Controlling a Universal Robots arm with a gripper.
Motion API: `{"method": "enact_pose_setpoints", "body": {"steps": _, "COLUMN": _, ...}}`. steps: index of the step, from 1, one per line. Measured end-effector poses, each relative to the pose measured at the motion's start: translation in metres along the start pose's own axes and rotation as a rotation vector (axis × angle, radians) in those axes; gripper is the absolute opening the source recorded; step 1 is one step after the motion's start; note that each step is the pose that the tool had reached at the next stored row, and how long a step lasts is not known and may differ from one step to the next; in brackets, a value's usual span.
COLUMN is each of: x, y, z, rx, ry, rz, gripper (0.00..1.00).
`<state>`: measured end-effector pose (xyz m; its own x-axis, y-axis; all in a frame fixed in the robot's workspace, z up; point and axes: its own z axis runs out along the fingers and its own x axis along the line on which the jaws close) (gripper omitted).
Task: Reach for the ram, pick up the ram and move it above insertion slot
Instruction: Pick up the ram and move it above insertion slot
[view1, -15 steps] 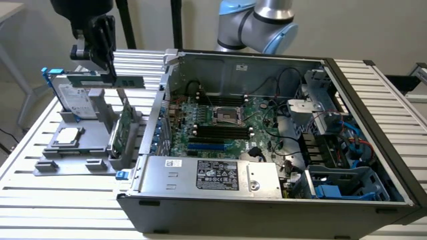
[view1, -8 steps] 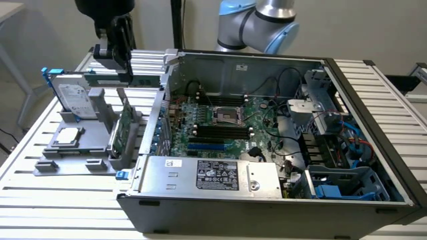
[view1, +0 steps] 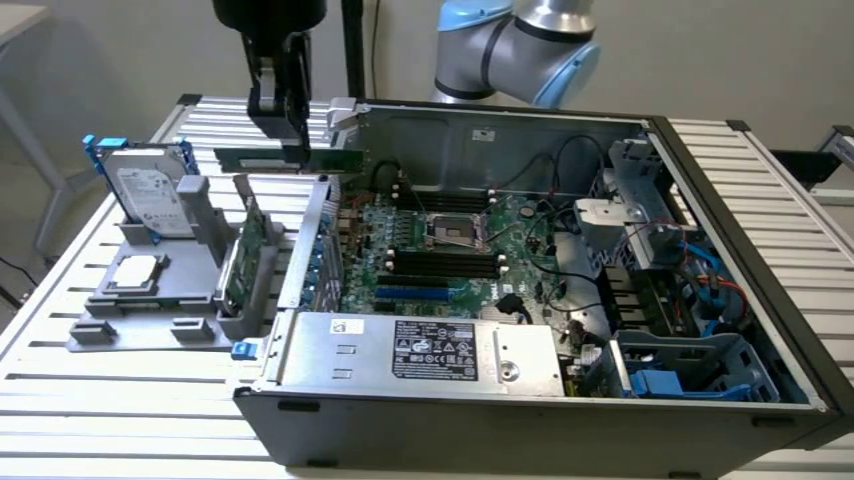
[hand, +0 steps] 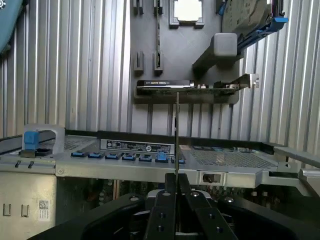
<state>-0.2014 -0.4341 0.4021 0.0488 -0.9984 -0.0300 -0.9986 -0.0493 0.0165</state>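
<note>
Gripping the ram, claw clenched on its upper edge; stick held level in the air over the computer case's back corner, at the exterior view's left. Wrist view: ram seen edge-on between the fingers. Gray holder with hard drive and upright green card beside the case on the slatted counter.

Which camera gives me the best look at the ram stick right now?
The exterior view: the ram shows its long green face there, held level in the shut gripper above the case's edge. The wrist view catches the ram edge-on, a thin line rising from between the fingers.
</note>
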Motion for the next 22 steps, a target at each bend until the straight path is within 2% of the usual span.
{"method": "enact_pose_setpoints", "body": {"steps": 10, "x": -0.004, "y": -0.0379, "z": -0.0005, "rx": 0.0002, "ry": -0.0053, "rz": 0.000, "gripper": 0.13}}
{"method": "enact_pose_setpoints", "body": {"steps": 22, "x": -0.015, "y": -0.0874, "z": 0.0008, "rx": -0.0005, "ry": -0.0070, "rz": 0.000, "gripper": 0.13}}
